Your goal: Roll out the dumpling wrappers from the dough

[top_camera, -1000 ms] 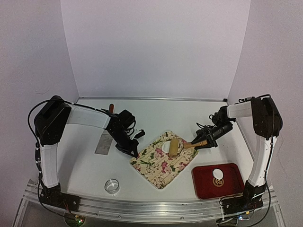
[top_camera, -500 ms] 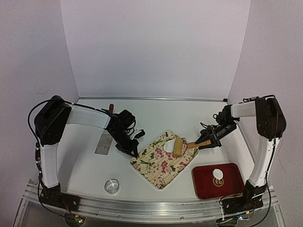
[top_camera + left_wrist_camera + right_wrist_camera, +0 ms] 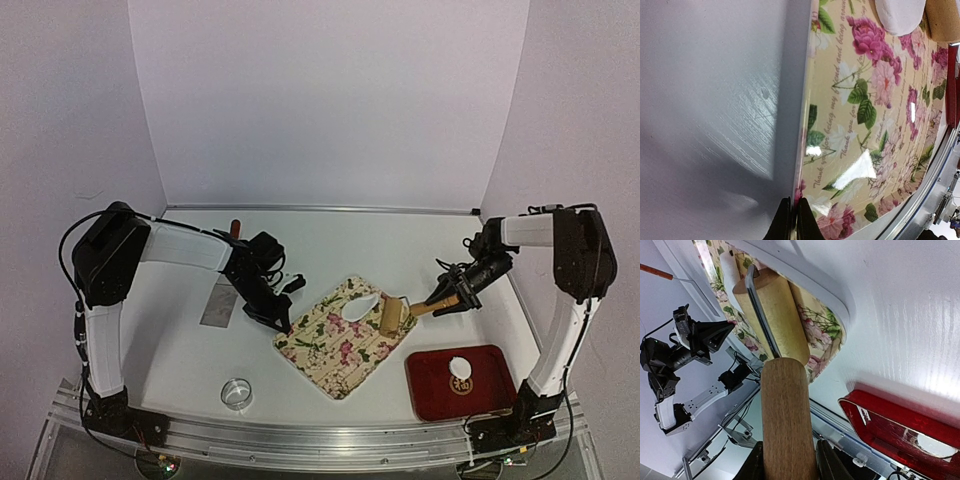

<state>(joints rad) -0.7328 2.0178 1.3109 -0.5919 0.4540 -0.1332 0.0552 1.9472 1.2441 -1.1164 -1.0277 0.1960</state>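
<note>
A white piece of dough (image 3: pixel 358 309) (image 3: pixel 897 15) lies flat on the floral board (image 3: pixel 335 350) (image 3: pixel 865 125). The wooden roller (image 3: pixel 391 316) (image 3: pixel 775 315) rests on the board just right of the dough. My right gripper (image 3: pixel 450 296) (image 3: pixel 787 462) is shut on the roller's handle (image 3: pixel 785 410). At the board's left corner my left gripper (image 3: pixel 284 325) (image 3: pixel 793 220) is shut, pinching the board's thin edge. One round white dumpling wrapper (image 3: pixel 460 367) (image 3: pixel 937 445) lies in the red tray (image 3: pixel 430 395) (image 3: pixel 880 425).
A small metal ring cutter (image 3: pixel 237 392) sits near the front left. A flat metal scraper (image 3: pixel 218 303) with a red handle (image 3: pixel 235 228) lies under my left arm. The red tray stands close to the board's right corner. White walls enclose the table.
My right gripper has drawn the roller to the right, off the dough and toward the board's right edge. The left gripper and the board have not moved.
</note>
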